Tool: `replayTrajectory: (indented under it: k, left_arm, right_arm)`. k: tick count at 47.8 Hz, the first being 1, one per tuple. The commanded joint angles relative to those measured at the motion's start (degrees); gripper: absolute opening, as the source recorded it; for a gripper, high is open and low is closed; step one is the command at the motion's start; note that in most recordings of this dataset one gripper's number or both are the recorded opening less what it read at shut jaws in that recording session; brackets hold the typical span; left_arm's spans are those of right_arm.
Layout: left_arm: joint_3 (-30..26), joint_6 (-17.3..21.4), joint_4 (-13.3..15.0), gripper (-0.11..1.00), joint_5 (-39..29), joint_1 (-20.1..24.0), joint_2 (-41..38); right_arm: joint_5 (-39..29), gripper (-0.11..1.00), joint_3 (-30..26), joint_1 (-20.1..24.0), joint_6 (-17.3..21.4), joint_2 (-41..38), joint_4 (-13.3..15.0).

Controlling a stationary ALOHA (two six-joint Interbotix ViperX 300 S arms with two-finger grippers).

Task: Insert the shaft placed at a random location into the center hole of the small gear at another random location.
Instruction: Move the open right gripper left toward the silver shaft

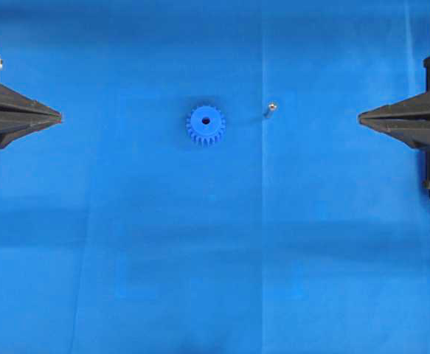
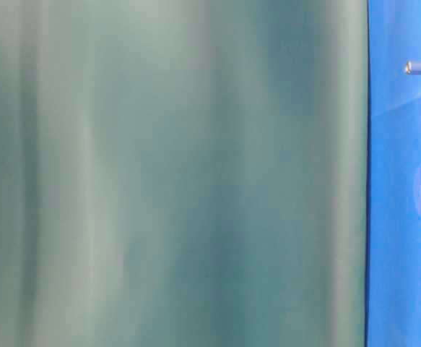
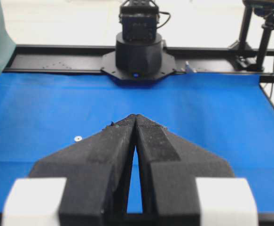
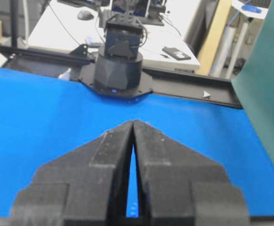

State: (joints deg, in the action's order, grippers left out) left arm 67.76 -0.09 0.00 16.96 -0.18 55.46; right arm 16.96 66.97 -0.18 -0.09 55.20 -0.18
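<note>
While both pincers sit closed, toothed blue small gear [image 1: 205,125], tiny silver shaft [image 1: 269,110] beside it.

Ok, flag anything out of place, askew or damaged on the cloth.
Nothing stands out. The small gear lies flat on the blue cloth, hub up, and the shaft stands apart to its right. Both the left gripper and right gripper sit shut at the edges.

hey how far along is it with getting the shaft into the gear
Nothing looks done yet. The shaft stands loose on the cloth, apart from the gear, whose center hole is empty. Nothing is in hand: the left gripper and right gripper sit shut at the edges. Picking up and inserting remain.
</note>
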Motion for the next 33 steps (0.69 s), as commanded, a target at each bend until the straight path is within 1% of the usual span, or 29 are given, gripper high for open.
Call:
replayTrajectory:
  k: [1, 7, 10, 17, 21, 23, 26, 30, 33]
  left_arm:
    - [-1.2, -0.4, -0.2, 0.0, -0.4, 0.4, -0.2]
    - [-1.1, -0.9, -0.1, 0.0, -1.1, 0.4, -0.3]
    - [-1.1, -1.1, -0.1, 0.0, -1.1, 0.4, -0.4]
    - [-0.9, -1.3, -0.1, 0.0, -1.1, 0.4, -0.5]
    - [-0.9, -1.3, -0.2, 0.0, -1.1, 0.4, -0.5]
    - [-0.9, -1.3, -0.2, 0.0, -1.1, 0.4, -0.5]
    - [-0.9, -1.3, -0.2, 0.0, -1.1, 0.4, -0.5]
    - [-0.7, -1.3, -0.1, 0.0, -1.1, 0.4, -0.4]
    - [-0.5, -1.3, -0.1, 0.0, -1.1, 0.4, -0.3]
  right_arm:
    - [0.1, 0.0, -0.8, -0.1, -0.1, -0.3, 0.1]
    - [-1.1, -0.06, -1.1, -0.9, 0.1, -2.5, 0.1]
    - [-0.9, -0.06, -1.1, -1.3, 0.2, -4.1, 0.0]
    - [1.9, -0.05, -0.5, -2.9, 0.3, -9.1, -0.3]
    - [3.7, -0.02, -0.3, -4.1, 0.4, -12.2, -1.1]
    - [4.7, 0.02, -0.3, -4.8, 0.4, -14.2, -1.5]
    - [6.3, 0.11, -0.3, -6.2, 0.4, -17.8, -2.1]
    - [8.7, 0.31, -0.4, -7.7, 0.4, -22.4, -2.7]
    - [10.5, 0.49, -0.5, -8.8, 0.4, -26.1, -3.1]
